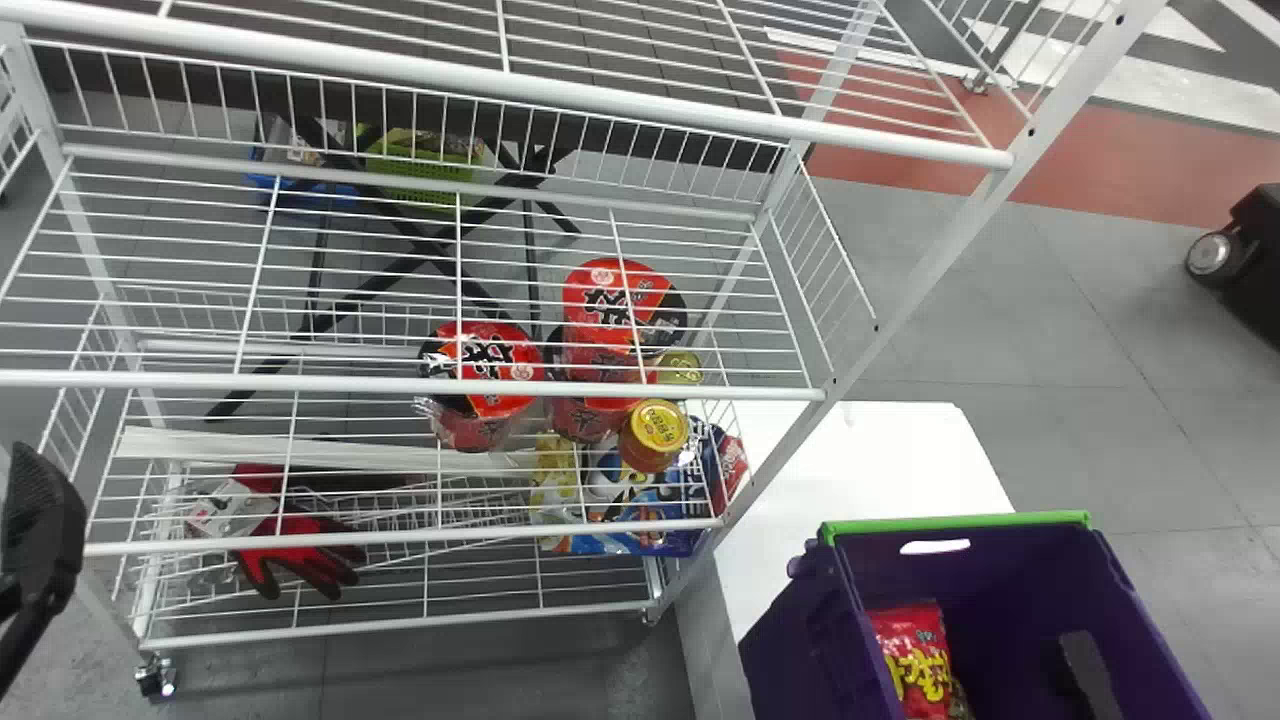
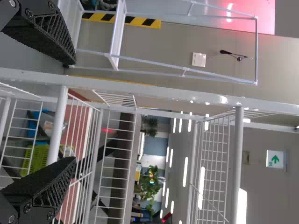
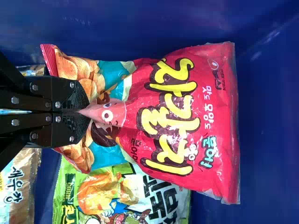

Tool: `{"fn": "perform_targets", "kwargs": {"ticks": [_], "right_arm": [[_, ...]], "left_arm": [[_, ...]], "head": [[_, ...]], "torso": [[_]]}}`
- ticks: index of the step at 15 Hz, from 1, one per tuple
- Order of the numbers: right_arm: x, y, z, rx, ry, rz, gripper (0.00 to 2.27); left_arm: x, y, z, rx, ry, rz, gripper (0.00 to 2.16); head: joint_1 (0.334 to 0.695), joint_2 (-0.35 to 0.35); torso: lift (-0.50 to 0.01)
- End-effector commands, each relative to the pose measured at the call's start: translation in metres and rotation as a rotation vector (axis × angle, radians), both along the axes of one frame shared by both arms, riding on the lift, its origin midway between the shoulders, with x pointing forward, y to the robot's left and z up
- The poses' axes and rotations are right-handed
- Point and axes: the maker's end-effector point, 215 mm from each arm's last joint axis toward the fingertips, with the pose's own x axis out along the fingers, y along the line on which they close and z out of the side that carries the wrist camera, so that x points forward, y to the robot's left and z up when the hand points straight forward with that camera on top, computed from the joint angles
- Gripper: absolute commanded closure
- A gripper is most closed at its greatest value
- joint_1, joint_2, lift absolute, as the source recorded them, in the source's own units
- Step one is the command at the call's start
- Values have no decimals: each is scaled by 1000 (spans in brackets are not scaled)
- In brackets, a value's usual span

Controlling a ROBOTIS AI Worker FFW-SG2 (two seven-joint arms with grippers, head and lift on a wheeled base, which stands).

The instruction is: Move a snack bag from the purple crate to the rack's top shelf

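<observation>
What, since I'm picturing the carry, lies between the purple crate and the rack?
In the head view, a strip of white surface lies between the purple crate and the rack.

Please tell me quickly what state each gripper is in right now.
Left gripper: open, empty, by the white wire rack.
Right gripper: closed, pinching the red snack bag inside the purple crate.

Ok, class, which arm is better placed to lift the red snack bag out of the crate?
Right, I'd judge: the right gripper pinches the red snack bag in the purple crate, while the left gripper hangs open by the rack.
</observation>
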Motion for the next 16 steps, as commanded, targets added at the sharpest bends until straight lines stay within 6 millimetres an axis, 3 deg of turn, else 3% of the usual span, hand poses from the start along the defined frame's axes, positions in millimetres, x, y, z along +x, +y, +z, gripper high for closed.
{"fn": "perform_targets", "kwargs": {"ticks": [1, 8, 16], "right_arm": [[2, 2, -1, 3, 3, 3, 1986], [8, 8, 6, 14, -1, 4, 1986], [7, 10, 14, 25, -22, 0, 1983]], "left_arm": [[-6, -5, 9, -5, -4, -11, 76], [-8, -23, 1, 22, 40, -52, 76], [-7, -24, 2, 23, 39, -54, 76]], "head": [[695, -350], [695, -350], [695, -350]], "torso": [[-333], [-306], [-273]]}}
